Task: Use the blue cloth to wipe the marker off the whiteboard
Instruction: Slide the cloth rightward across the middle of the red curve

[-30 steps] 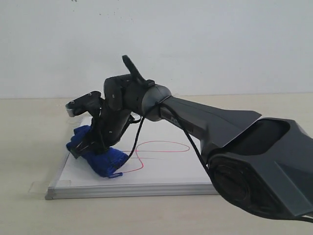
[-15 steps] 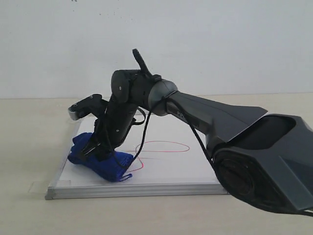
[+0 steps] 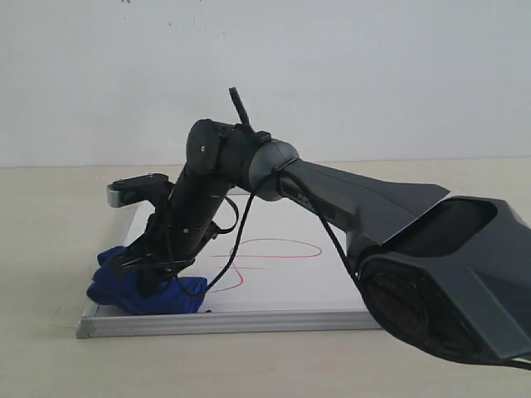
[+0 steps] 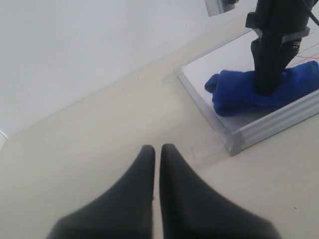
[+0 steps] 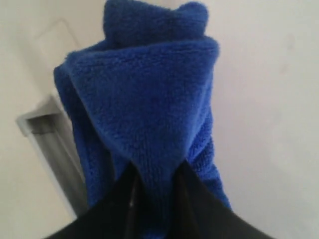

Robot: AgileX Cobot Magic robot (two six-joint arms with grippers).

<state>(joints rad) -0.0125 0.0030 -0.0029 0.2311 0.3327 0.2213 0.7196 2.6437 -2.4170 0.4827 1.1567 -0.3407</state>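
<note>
Pressing evenly is what this stroke needs. The right claw (image 3: 158, 267) reaches across to the near-left corner of the whiteboard (image 3: 282, 290) and is pinched narrowly on a fold of the blue cloth (image 3: 116, 290), which lies bunched on the board close against the frame.

The red marker line (image 3: 278, 240) is not yet wiped. It lies to the right of the cloth, toward the board's middle, and its near-left curl is just beside the cloth. A good pass would drag the cloth rightward over the loop and then along the straight stroke, in overlapping sweeps. The towel, not the claw tips, should meet the surface.

The left claw (image 4: 156, 149) has its fingers together and holds nothing. It hangs above the tabletop (image 3: 50, 232) off the board's left side.
</note>
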